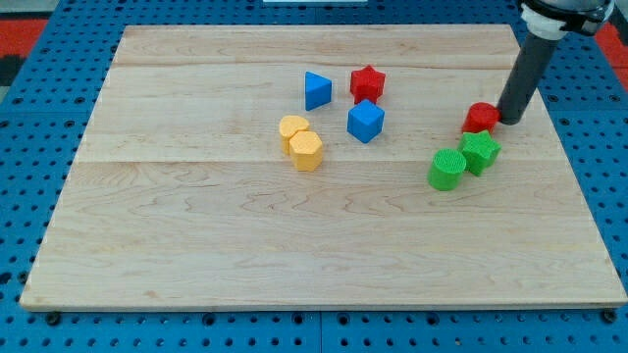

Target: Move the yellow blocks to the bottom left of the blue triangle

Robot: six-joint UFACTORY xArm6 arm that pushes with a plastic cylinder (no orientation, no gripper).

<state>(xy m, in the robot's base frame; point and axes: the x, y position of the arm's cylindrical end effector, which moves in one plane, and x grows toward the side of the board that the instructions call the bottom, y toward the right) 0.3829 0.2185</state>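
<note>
Nearest the view's bottom, bare wooden board is lying flat on a blue pegboard surface, which is showing around its edges. Green cylinder is sitting lowest of the blocks, toward the view's right, and is touching or nearly touching a green star-shaped block just up and right of it. Above those two, a red block, shape not clear, is resting with my tip pressing against or standing just beside its right side; contact cannot be confirmed. The rod is a single dark shaft with nothing to spread or pinch, leaning slightly toward the view's upper right. Two yellow blocks are sitting together near the board's centre: a yellow heart-like block and a yellow hexagonal block, touching each other, the second lying down and right of the first. Both are lying to the bottom left of the blue triangle, near it but apart. A blue cube is sitting to the right of the yellow pair, and a red star-shaped block is standing just above the cube, to the right of the triangle. My tip is standing well apart from the yellow blocks.
</note>
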